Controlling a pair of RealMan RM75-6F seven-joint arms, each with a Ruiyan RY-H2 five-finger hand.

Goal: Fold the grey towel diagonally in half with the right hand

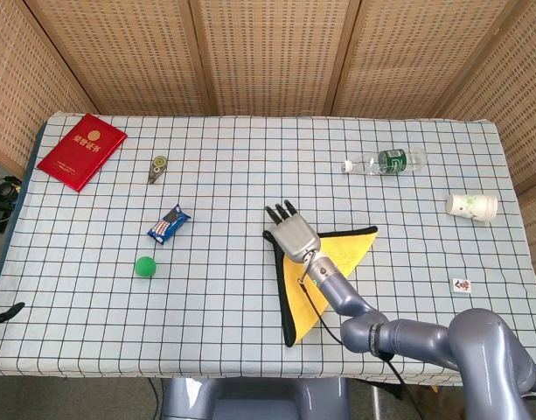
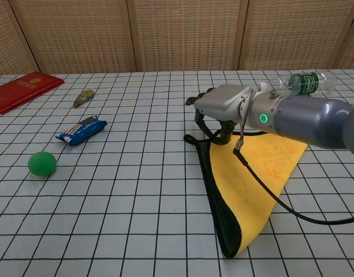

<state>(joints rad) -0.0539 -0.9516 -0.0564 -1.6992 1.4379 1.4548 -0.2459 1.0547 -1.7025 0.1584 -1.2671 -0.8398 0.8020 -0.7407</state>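
The towel (image 1: 342, 254) lies right of the table's middle, folded into a triangle: a yellow face on top and a dark grey band showing along its left edge (image 2: 220, 196). My right hand (image 1: 292, 234) is over the triangle's upper left corner. In the chest view its fingers (image 2: 214, 130) curl down onto that corner and hold the upper yellow layer (image 2: 263, 173). The palm hides the corner itself. The head view shows only the tip of my left hand, at its left edge.
A red booklet (image 1: 82, 150) lies at the far left, with a small tool (image 1: 158, 166), a blue snack packet (image 1: 169, 224) and a green ball (image 1: 145, 266) nearer the middle. A plastic bottle (image 1: 386, 162), a paper cup (image 1: 471, 207) and a small tile (image 1: 461, 286) lie to the right.
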